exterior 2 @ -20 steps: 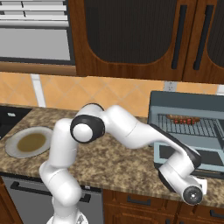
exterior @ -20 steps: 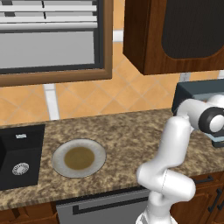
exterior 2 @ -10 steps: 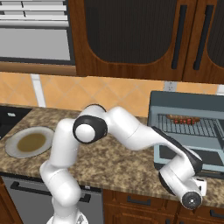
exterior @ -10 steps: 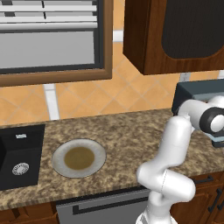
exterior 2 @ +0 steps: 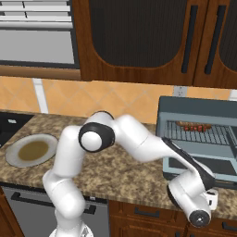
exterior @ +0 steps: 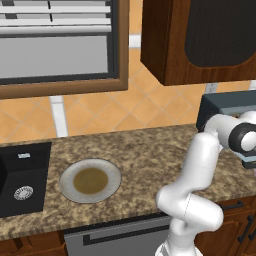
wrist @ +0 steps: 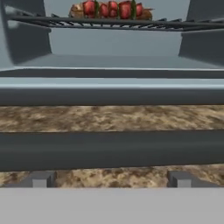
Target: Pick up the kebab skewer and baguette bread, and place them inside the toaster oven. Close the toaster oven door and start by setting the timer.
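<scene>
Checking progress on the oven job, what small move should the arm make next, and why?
Probably lift the open door upward to shut it. The skewer already lies on the rack inside the oven, the plate holds no food, and the jaws are open just below the door's edge.

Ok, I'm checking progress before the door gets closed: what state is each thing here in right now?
toaster oven: open, wire rack showing.
toaster oven door: folded down flat over the counter.
kebab skewer: lying on the rack inside the oven.
baguette bread: seems to lie behind the skewer, mostly hidden.
plate: empty, on the counter beside the sink.
gripper: open, holding nothing, low in front of the door.
</scene>
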{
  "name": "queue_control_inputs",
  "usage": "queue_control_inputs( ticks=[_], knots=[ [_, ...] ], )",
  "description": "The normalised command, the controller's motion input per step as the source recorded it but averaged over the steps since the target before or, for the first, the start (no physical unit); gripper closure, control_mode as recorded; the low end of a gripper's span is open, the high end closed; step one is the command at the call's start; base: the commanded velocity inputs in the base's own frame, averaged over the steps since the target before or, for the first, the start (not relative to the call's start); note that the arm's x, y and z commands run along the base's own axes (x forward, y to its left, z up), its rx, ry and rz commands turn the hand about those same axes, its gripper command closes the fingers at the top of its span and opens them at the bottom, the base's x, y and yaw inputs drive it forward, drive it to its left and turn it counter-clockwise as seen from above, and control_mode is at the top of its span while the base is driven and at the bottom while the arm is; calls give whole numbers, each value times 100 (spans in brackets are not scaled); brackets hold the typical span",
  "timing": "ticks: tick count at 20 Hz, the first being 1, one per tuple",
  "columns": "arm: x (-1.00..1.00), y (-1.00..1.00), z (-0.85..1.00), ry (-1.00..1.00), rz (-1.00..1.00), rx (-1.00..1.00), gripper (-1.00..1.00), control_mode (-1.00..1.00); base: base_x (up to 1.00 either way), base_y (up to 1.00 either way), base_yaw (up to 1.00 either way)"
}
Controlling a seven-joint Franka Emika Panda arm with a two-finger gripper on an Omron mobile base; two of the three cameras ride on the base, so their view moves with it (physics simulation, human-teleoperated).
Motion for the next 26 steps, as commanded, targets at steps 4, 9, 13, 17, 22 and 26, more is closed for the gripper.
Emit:
queue_control_inputs(
  ticks=[4,9,13,17,22,26],
  knots=[
    [21,0,22,-12,0,1,-100,-100,0,0,0],
    [36,0,19,-9,0,3,-100,-100,0,0,0],
    [39,0,17,-5,0,4,-100,-100,0,0,0],
    [41,0,16,-5,0,4,-100,-100,0,0,0],
    [40,0,27,-7,0,4,-100,-100,0,0,0],
    [30,0,51,-12,0,4,-100,-100,0,0,0]
  ],
)
